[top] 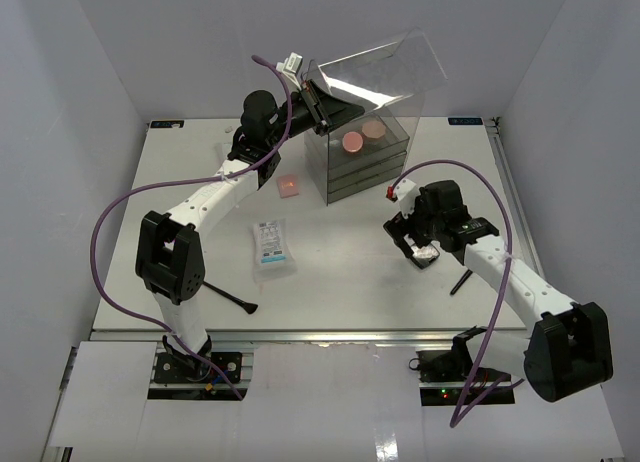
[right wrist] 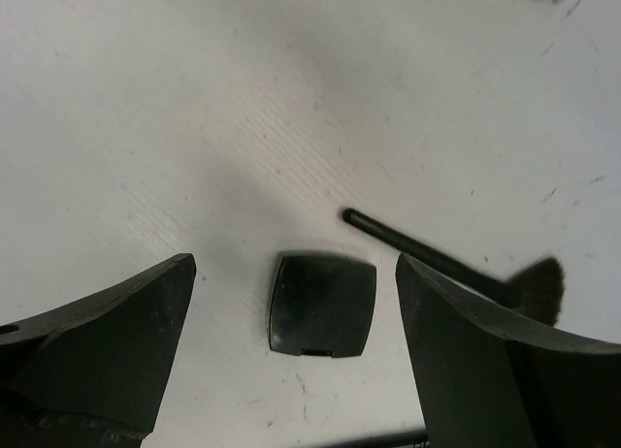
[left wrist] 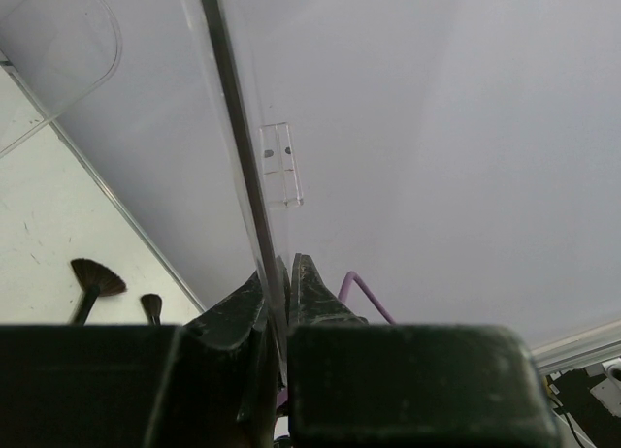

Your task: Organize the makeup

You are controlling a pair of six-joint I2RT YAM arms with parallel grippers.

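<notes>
Left hand [left wrist: 281, 273] is being pinched onto the clear lid [left wrist: 243, 147] edge; lid is being held tilted open above the box [top: 365, 167], with round compacts [top: 352, 141] sitting in its top compartment. Right hand [right wrist: 294, 261] is being held spread over the black compact [right wrist: 322, 304] on the tabletop [right wrist: 194, 128], thin brush [right wrist: 437, 264] just beside.

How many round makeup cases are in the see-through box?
2. A pink case and a paler case beside it lie in the top of the box, under its lifted lid. The dark drawers below could hide more.
</notes>
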